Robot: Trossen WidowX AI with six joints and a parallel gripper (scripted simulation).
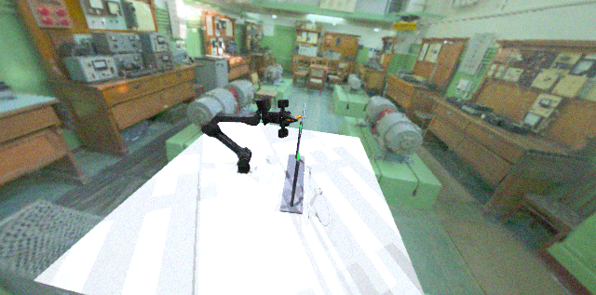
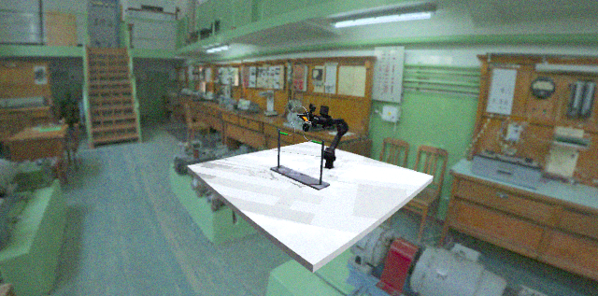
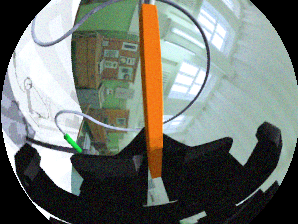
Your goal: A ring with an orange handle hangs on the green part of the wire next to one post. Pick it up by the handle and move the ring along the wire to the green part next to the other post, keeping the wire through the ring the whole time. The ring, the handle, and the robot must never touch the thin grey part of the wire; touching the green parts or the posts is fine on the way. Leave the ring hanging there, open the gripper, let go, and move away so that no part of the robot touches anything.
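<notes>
My gripper [image 1: 292, 119] [image 2: 308, 120] [image 3: 148, 130] is shut on the orange handle [image 1: 298, 117] [image 2: 306, 119] [image 3: 151, 85], above the level of the post tops. The handle points away from the fingers. Its far end is at the top edge of the wrist view; the ring there is mostly out of frame and too small to make out in the top and exterior views. The thin grey wire [image 3: 208, 55] curves widely beyond the handle. Green parts [image 2: 283, 133] [image 2: 317, 142] [image 3: 72, 143] sit by the posts [image 2: 278, 151] [image 2: 321, 165]. I cannot tell whether ring and wire touch.
The dark base [image 1: 291, 193] [image 2: 299, 176] bears both posts and stands on the white table [image 1: 242, 239] [image 2: 318, 221]. The arm's base [image 1: 243, 165] [image 2: 329, 161] stands to one side of it. Benches and machines are in the room behind.
</notes>
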